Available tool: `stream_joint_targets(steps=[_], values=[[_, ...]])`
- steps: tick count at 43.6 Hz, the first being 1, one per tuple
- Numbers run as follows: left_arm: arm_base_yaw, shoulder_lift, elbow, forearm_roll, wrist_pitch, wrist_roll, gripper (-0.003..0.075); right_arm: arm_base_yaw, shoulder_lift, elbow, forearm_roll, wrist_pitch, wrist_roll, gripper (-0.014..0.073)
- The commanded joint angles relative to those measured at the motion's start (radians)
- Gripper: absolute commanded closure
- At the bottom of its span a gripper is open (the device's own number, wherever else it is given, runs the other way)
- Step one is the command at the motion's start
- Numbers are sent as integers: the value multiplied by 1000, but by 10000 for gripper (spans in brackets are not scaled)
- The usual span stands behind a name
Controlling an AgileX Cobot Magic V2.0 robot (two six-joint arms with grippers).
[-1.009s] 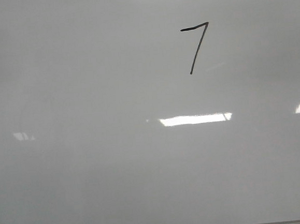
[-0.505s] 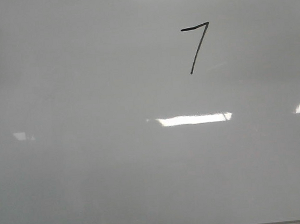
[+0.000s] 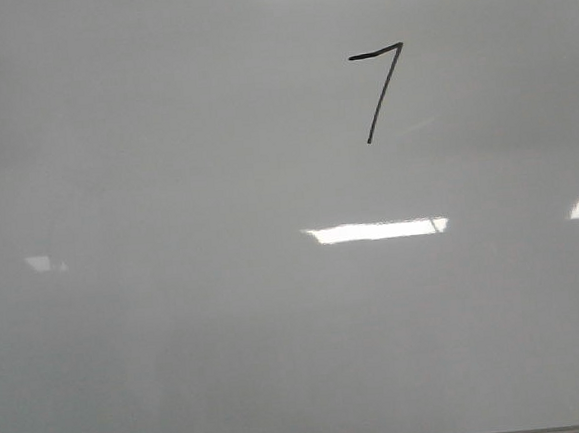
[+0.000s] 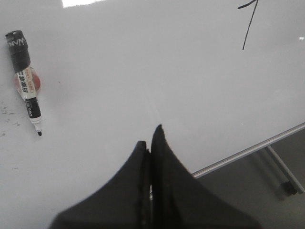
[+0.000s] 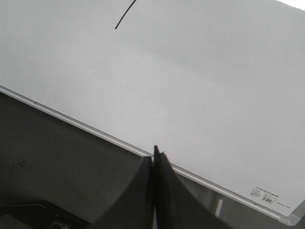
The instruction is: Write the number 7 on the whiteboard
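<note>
The whiteboard (image 3: 177, 316) fills the front view. A thin black number 7 (image 3: 380, 94) is drawn on it, upper right of centre. It also shows partly in the left wrist view (image 4: 248, 26), and its downstroke end shows in the right wrist view (image 5: 125, 16). My left gripper (image 4: 150, 136) is shut and empty over the board (image 4: 143, 71) near its metal edge. My right gripper (image 5: 156, 155) is shut and empty over the board's edge (image 5: 95, 131). Neither gripper shows in the front view.
An uncapped black-and-white marker (image 4: 26, 78) lies on the board, left of my left gripper, with a faint red smudge beneath it. A dark floor (image 5: 57, 162) and stand legs (image 4: 281, 171) lie past the board's edge. A small label (image 5: 264, 195) sits near a board corner.
</note>
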Motion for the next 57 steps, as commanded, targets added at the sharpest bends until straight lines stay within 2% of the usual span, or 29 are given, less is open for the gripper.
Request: stream_joint_targets(steps=[1,18,22,27,35,42,50,57], values=[[-8,0,-29,-13,-75,-1,741,-6,6,-25,-2,-71,0,662],[-6,-13,-21,-13,-79,-1,741,-6,6,-25,-2,-71,0,662],[40,-51,9,42,-110,6,741,-6,6,-25,-2,-69,0,662],[135,-138,128,52,-244,6,741,-6,6,-25,-2,-68,0,662],[276,-355,453,24,-550,6,741,-6,6,-25,-2,-68,0,662],[355,-564,727,20,-733,6,741,-6,6,-25,-2,-67,0,662],[404,-693,904,20,-883,6,741,-6,6,-25,-2,-67,0,662],[405,-694,908,29,-869,6,741,-6,7,-25,-2,-63,0,662]])
